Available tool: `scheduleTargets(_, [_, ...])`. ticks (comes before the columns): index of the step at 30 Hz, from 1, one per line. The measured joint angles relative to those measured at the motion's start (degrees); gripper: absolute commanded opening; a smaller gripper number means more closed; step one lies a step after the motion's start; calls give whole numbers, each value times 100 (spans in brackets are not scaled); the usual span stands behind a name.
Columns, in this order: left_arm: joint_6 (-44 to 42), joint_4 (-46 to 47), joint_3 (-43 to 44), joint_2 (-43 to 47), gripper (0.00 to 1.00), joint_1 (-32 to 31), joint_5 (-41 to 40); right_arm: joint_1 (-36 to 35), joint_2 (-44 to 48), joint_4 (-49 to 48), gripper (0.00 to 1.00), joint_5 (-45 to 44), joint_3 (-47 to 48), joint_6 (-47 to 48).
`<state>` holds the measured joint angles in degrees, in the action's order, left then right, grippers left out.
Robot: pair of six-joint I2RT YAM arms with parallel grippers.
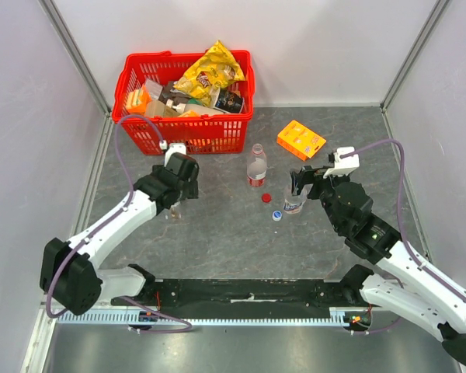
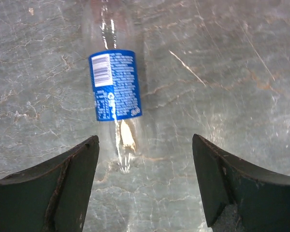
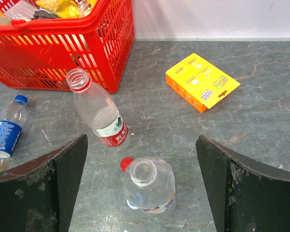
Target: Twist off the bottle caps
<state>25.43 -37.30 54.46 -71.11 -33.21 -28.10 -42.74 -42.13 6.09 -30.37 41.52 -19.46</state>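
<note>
The blue-labelled bottle (image 2: 115, 84) lies on its side on the table, its blue cap (image 3: 21, 100) screwed on. My left gripper (image 2: 145, 145) hangs open over its lower end, and neither finger touches it. The red-labelled bottle (image 1: 256, 167) stands capless near the middle of the table. In front of it lies a red cap (image 1: 266, 197), also seen in the right wrist view (image 3: 126, 164). The nearly plain bottle (image 3: 150, 186) stands with an open neck, a pale cap (image 1: 277, 215) beside its base. My right gripper (image 3: 141, 140) is open above this bottle, holding nothing.
A red basket (image 1: 140, 124) full of snack packs stands at the back left, close behind my left arm. An orange box (image 1: 300, 140) lies flat at the back right. Grey walls close the table in at the left, right and back.
</note>
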Motion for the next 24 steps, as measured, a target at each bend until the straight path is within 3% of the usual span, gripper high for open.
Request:
scheduleTargets(9, [-13, 448, -46, -516, 81, 1187, 837, 0, -48, 28, 98, 42, 0, 4])
scheduleTargets(18, [-11, 699, -380, -841, 76, 1670, 1180, 0, -68, 48, 98, 107, 0, 22])
scheduleTargets(24, [-11, 874, -503, -1423, 68, 1869, 1373, 0, -68, 48, 98, 109, 0, 22])
